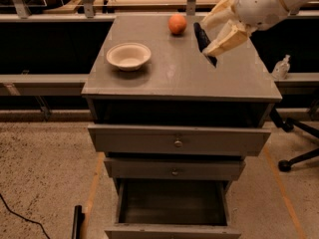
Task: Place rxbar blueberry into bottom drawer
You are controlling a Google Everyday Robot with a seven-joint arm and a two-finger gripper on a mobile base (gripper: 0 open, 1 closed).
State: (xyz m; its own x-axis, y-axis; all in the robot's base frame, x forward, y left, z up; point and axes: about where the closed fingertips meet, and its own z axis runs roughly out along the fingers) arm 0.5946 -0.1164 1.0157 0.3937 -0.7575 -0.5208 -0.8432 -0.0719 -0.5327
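My gripper [207, 36] reaches in from the upper right and is shut on the rxbar blueberry [203, 43], a dark navy bar held on edge between the two cream fingers [225, 39]. The bar hangs well above the grey cabinet top [164, 73], right of centre. The bottom drawer [172, 204] is pulled open at the foot of the cabinet, with a dark interior and nothing visible inside. It lies well below and nearer the camera than the gripper.
An orange fruit [177, 24] sits at the back of the cabinet top, left of the gripper. A white bowl [128, 56] sits on the left side. Two upper drawers with knobs [178, 143] are closed. A sanitizer bottle [281, 66] and chair base [299, 153] stand right.
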